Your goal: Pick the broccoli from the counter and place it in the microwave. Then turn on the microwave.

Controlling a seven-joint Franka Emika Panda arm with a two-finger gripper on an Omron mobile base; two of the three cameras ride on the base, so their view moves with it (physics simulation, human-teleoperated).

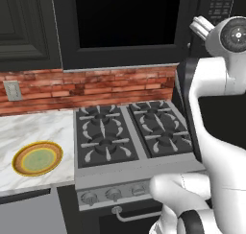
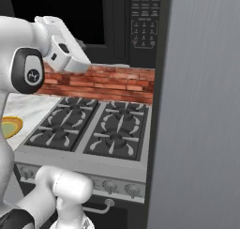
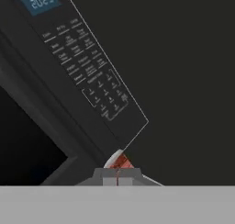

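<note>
In the left base view, the microwave [image 1: 127, 24] is seen mounted above the black gas stovetop [image 1: 132, 132], its dark glass door shut, with a red brick backsplash [image 1: 91, 87] between the two. The marble counter [image 1: 33, 132] lies to the left of the stovetop, and a yellow plate with green rings [image 1: 37, 158] rests on it near the front edge. The white arm [image 1: 216, 84] is raised at the right, in front of the microwave's right end. In the right base view, the button panel [image 2: 145, 21] is seen to the right of the dark door, and the hand [image 2: 63, 42] is held up before the door, left of the panel; a tall grey panel [image 2: 201, 106] stands at the right. In the hand view, the button panel with its lit display [image 3: 41, 0] is seen close and tilted. Whether the fingers are apart or together cannot be told. The broccoli cannot be made out, so its place cannot be told.
</note>
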